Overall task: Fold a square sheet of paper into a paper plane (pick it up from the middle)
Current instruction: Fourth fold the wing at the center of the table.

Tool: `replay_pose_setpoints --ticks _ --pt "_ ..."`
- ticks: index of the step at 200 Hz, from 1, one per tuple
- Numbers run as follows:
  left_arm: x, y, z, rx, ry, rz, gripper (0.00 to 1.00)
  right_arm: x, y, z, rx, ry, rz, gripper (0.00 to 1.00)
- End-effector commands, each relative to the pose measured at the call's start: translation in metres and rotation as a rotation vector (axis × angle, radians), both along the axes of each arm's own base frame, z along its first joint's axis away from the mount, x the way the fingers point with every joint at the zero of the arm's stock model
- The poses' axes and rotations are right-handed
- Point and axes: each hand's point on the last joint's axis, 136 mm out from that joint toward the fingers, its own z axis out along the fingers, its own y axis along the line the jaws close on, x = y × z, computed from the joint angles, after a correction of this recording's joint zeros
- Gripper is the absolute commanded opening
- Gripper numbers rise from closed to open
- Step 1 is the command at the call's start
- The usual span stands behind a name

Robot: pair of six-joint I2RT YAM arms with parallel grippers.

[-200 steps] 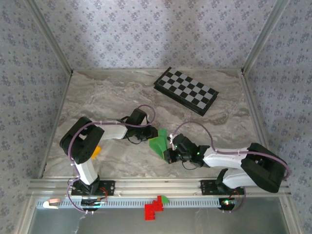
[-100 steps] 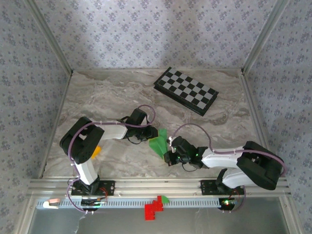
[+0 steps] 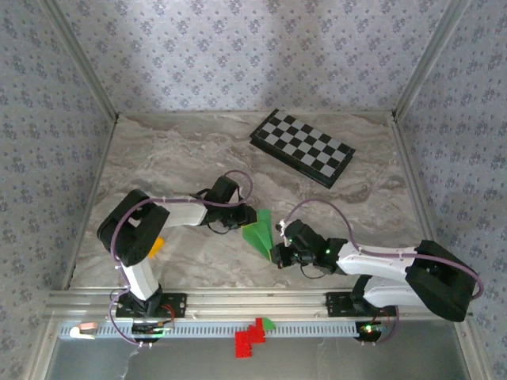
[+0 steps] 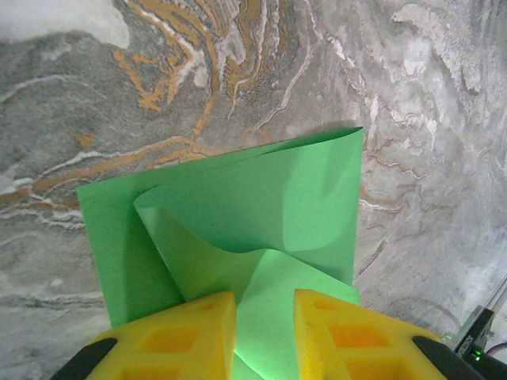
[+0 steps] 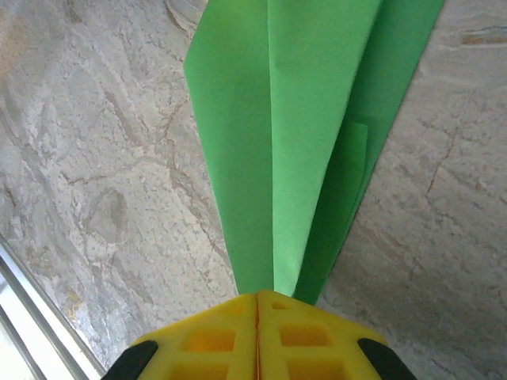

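Note:
The square sheet of paper [image 3: 257,232] is bright green and partly folded, and it hangs between my two grippers at the table's middle. In the right wrist view the paper [image 5: 293,119] narrows in layered creases to a point. That point runs into my right gripper [image 5: 257,297], whose yellow fingers are shut on it. From above, the right gripper [image 3: 278,252] holds the near right end. My left gripper [image 3: 244,219] is at the far left end. Its fingers [image 4: 198,332] stand a little apart, and a curled flap of the paper [image 4: 261,198] lies in the gap at the left gripper [image 4: 264,307].
A black-and-white checkerboard [image 3: 302,147] lies at the back right. A small orange block [image 3: 158,245] sits beside the left arm. Red blocks [image 3: 252,336] and a tiny green piece [image 3: 268,323] rest on the front rail. Patterned walls close in three sides.
The right arm's elbow has swung out to the right, and its gripper has shifted slightly right with the paper's tip. The left arm has stayed put.

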Motion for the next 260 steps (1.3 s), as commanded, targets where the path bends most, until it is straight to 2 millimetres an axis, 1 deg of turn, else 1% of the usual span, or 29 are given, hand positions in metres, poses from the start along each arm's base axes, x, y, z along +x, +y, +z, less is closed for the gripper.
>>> replay_pose_setpoints --ticks 1,14,35,78,109,136,156,194,207,230,260 --pt "-0.004 0.008 -0.016 0.063 0.028 -0.002 0.27 -0.003 0.004 0.007 -0.009 -0.005 0.031 0.09" --pt "-0.004 0.008 -0.017 0.064 0.03 -0.002 0.27 -0.004 0.006 0.005 -0.013 -0.004 0.039 0.09" --pt "-0.005 0.008 -0.016 0.062 0.031 -0.004 0.27 -0.005 0.005 -0.003 -0.034 0.009 0.037 0.09" --pt "-0.005 0.009 -0.015 0.065 0.028 -0.005 0.27 -0.007 -0.01 -0.026 -0.081 0.044 0.011 0.08" --pt "-0.004 0.008 -0.014 0.065 0.028 -0.005 0.27 -0.011 -0.014 -0.035 -0.091 0.065 0.008 0.07" --pt "-0.004 0.008 -0.013 0.067 0.025 -0.007 0.27 -0.018 -0.024 -0.044 -0.129 0.088 0.005 0.06" --pt "-0.004 0.009 -0.014 0.07 0.025 -0.006 0.27 -0.015 -0.024 -0.036 -0.118 0.075 0.002 0.07" --pt "-0.004 0.009 -0.015 0.068 0.027 -0.006 0.27 -0.002 -0.01 -0.002 -0.024 0.029 -0.009 0.07" --pt "-0.005 0.009 -0.014 0.069 0.027 -0.005 0.27 -0.001 -0.006 0.003 -0.011 0.027 -0.002 0.07" --pt "-0.005 0.009 -0.014 0.068 0.028 -0.005 0.27 -0.004 -0.004 0.0 -0.01 0.036 0.007 0.07" --pt "-0.004 0.008 -0.014 0.067 0.027 -0.008 0.27 -0.01 -0.003 -0.015 -0.031 0.067 0.014 0.07"
